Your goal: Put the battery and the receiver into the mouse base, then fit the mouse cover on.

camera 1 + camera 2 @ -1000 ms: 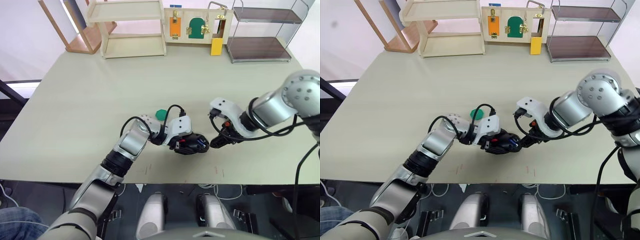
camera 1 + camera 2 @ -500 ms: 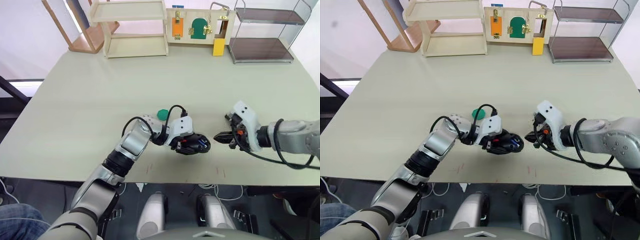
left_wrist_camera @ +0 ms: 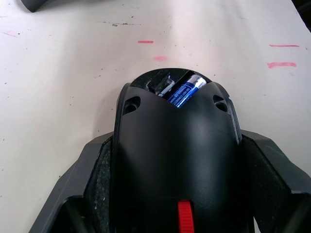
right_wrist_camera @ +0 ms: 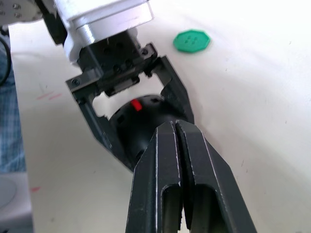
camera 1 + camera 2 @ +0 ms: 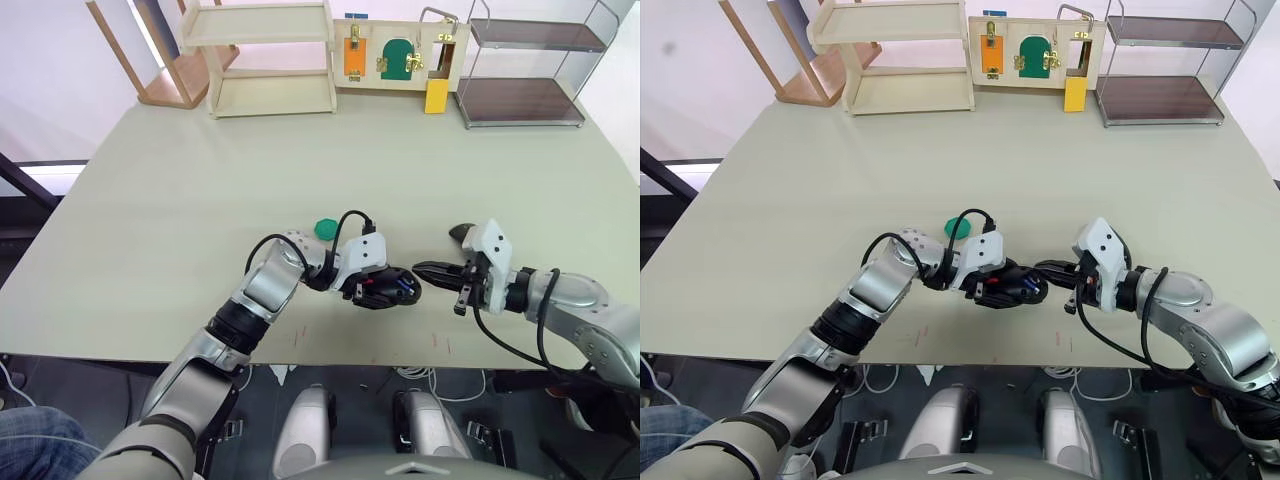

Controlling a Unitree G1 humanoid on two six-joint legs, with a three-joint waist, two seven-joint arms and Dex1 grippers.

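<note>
Two claws are working near the front edge of the bench. One, the left claw, is clamping the single mouse base between its two black fingers, one pressing on each side of the black body, as the left wrist view is showing. One battery, blue with a pale end, is lying in a hollow at the far end of that base, and a dark blocky part is sitting just beside it; whether this is the receiver cannot be told. One red mark is showing on the base's near end in the left wrist view.

Just to the right, the right claw is pointing at the mouse base with its two fingers pressed flat together and nothing between them. Its tips are hanging just beside the base; whether they are touching it cannot be told.

A little farther back, one round green disc is lying on the bench behind the left arm.

Along the far edge, four pieces are standing: one leaning wooden frame, one pale wooden shelf, one latch board with an orange panel, a green panel and a yellow block, and one metal rack with dark shelves.
</note>
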